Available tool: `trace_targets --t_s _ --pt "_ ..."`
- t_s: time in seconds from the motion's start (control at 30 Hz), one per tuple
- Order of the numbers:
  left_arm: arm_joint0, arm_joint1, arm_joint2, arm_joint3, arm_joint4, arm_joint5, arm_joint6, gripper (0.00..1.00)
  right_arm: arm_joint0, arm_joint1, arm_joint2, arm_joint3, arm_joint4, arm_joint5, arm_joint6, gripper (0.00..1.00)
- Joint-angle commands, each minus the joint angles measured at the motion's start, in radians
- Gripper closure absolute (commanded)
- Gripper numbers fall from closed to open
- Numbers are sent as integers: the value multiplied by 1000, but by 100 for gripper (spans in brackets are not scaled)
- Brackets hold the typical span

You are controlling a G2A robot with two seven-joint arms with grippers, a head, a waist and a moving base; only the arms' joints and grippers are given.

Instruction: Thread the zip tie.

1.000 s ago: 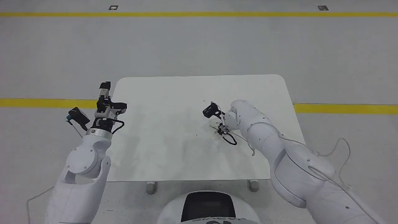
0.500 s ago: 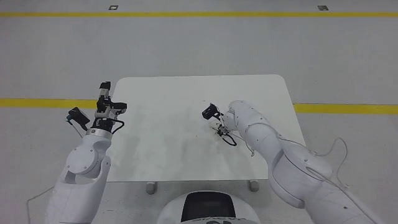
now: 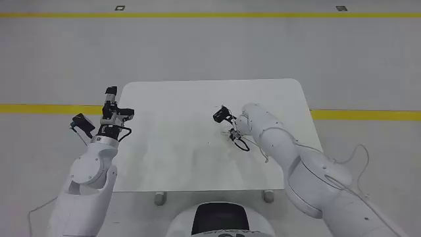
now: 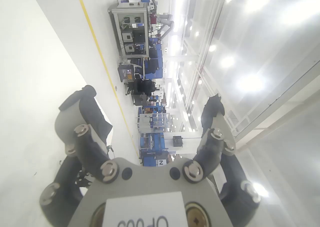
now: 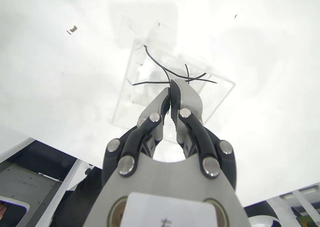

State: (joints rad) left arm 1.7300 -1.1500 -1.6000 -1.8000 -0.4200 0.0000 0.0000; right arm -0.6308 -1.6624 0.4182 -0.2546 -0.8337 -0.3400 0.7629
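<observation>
Zip tie (image 5: 157,63) pinched in fully closed right gripper (image 5: 170,89).

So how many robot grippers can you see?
2. The left gripper is open, at the left edge of the table. The right gripper is shut on a black zip tie over the clear box. None seem hidden.

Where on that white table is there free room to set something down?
The wide stretch of table between the left hand at its edge and the right hand is bare; so is the far strip. It is crowded round the clear tray of zip ties under the right hand.
</observation>
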Motion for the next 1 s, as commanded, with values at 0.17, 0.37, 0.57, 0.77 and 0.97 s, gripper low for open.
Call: trace_targets --t_s 0.17,0.37,0.57,0.77,0.97 --pt "0 0 0 0 0 0 0 0 8 15 7 -21 6 0 4 100" --pt "0 0 0 0 0 0 0 0 11 32 15 -49 10 0 7 100" --pt "0 0 0 0 0 0 0 0 6 57 26 -94 22 0 -1 100" --pt "0 0 0 0 0 0 0 0 -3 98 40 -164 43 0 -5 100" --pt "0 0 0 0 0 0 0 0 -20 151 61 -250 55 0 -6 100"
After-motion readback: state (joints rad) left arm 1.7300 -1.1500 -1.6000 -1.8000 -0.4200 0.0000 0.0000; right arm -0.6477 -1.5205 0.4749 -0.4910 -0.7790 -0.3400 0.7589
